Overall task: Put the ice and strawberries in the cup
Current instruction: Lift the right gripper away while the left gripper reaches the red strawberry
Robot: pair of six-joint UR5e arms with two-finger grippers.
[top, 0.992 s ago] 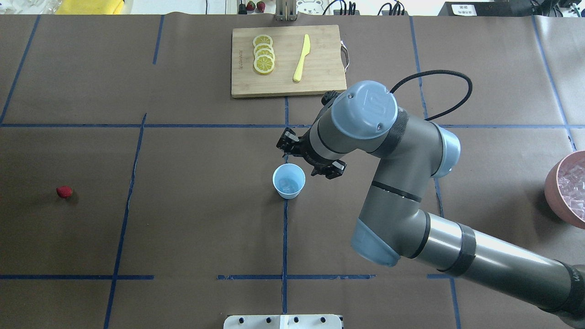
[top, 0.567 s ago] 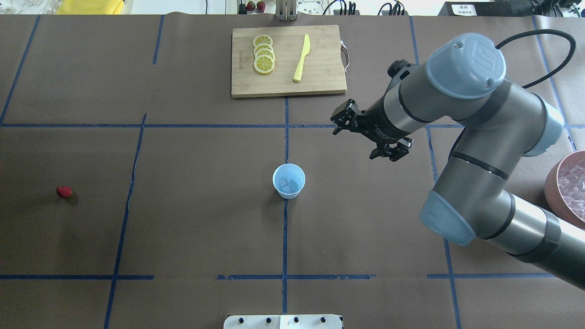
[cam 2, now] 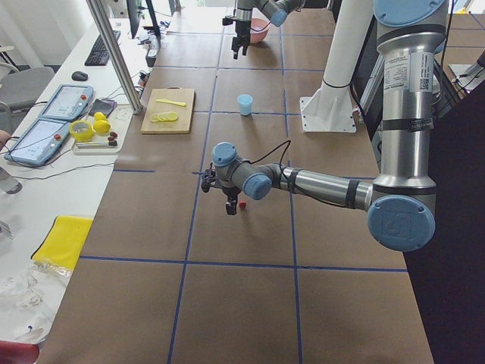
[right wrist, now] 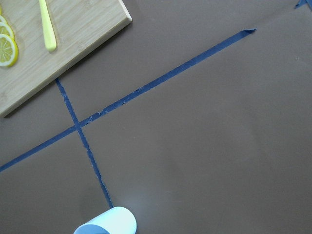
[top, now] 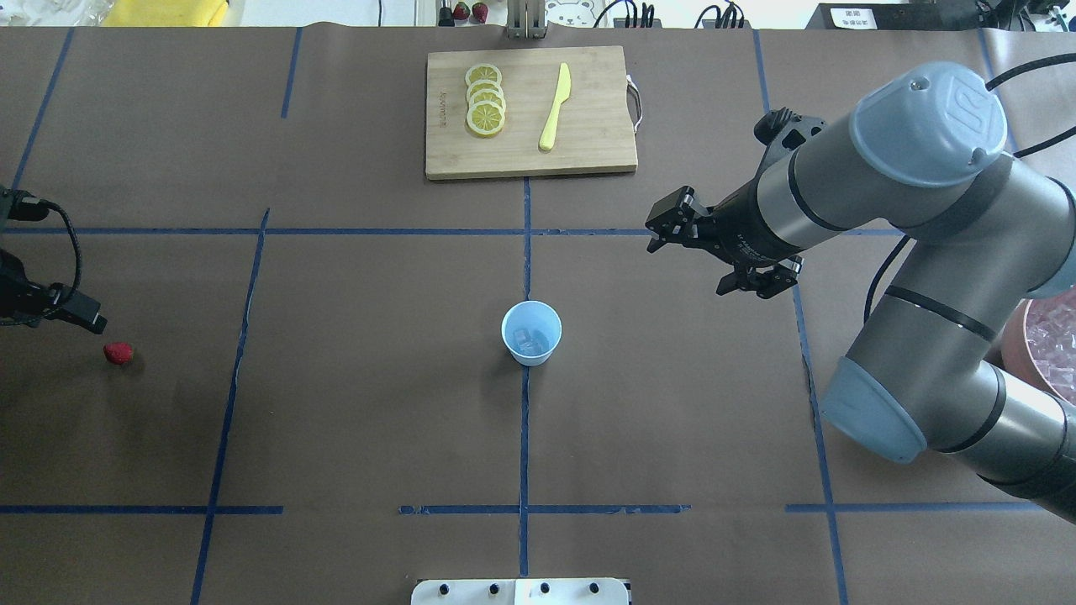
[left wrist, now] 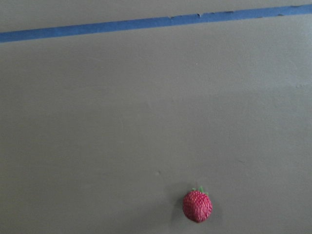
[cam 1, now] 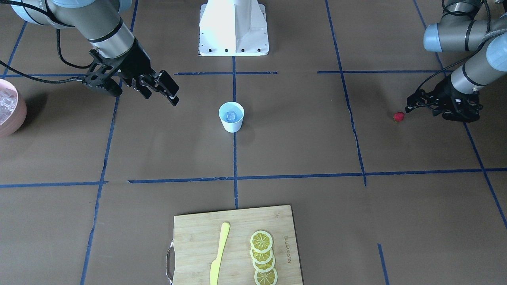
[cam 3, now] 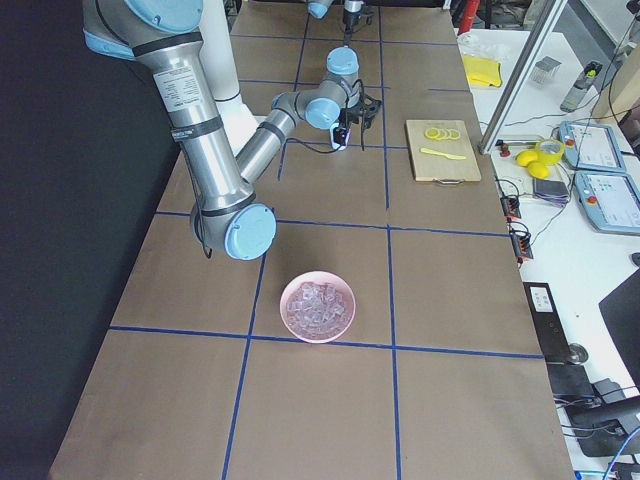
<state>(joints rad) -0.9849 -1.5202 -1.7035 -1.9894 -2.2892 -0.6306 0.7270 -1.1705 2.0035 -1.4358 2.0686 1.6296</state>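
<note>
The pale blue cup (top: 531,333) stands upright at the table's middle, also in the front view (cam 1: 231,116), with a few ice cubes (top: 527,340) inside. The strawberry (top: 118,353) lies on the table at the far left, also low in the left wrist view (left wrist: 197,206). My left gripper (cam 1: 429,112) is open and empty, just beside the strawberry (cam 1: 399,116) and apart from it; one finger (top: 84,313) shows at the overhead view's left edge. My right gripper (top: 687,269) is open and empty, above the table to the right of and beyond the cup.
A pink bowl (top: 1015,336) full of ice sits at the right edge, partly behind my right arm. A wooden cutting board (top: 588,126) at the far middle holds lemon slices (top: 485,101) and a yellow knife (top: 555,107). The robot base (cam 1: 233,27) stands at the near edge.
My right gripper has moved from just beside the cup away to the right and farther back, still open. My left gripper has come into view at the left edge near the strawberry.
</note>
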